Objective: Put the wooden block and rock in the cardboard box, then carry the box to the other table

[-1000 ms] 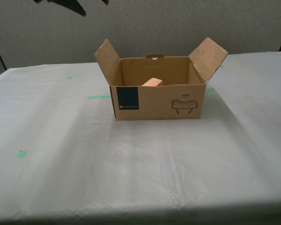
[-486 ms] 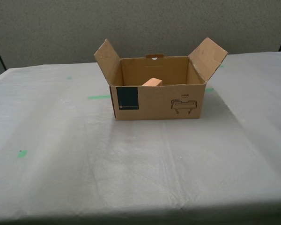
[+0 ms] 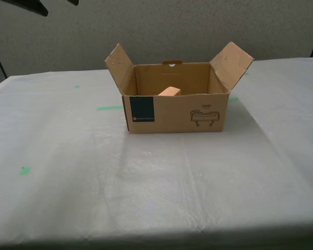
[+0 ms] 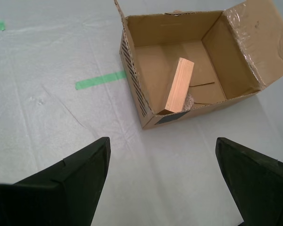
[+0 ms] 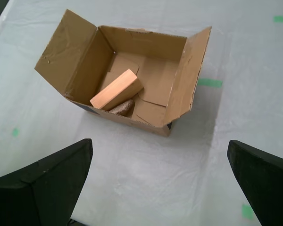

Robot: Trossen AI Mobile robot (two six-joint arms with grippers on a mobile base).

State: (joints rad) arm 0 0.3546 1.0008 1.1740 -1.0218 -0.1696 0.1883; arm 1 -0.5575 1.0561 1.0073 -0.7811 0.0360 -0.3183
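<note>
Arm tip newly atop exterior view, fingers [image 4: 75, 183] spread empty, cardboard box [image 4: 188, 61] well beyond

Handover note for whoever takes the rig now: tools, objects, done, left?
My first tool: open, empty, above the sheet-covered table, off the cardboard box.
My second tool: open, empty, also off the box.
The wooden block leans inside the box, the rock under its end.
Done: both loaded, box standing on the sheeted table.
Left: nothing evident; confirm this is the target table.

wooden block [image 5: 116, 89] propped on rock [image 5: 122, 108], cardboard box [image 5: 75, 56]
</note>
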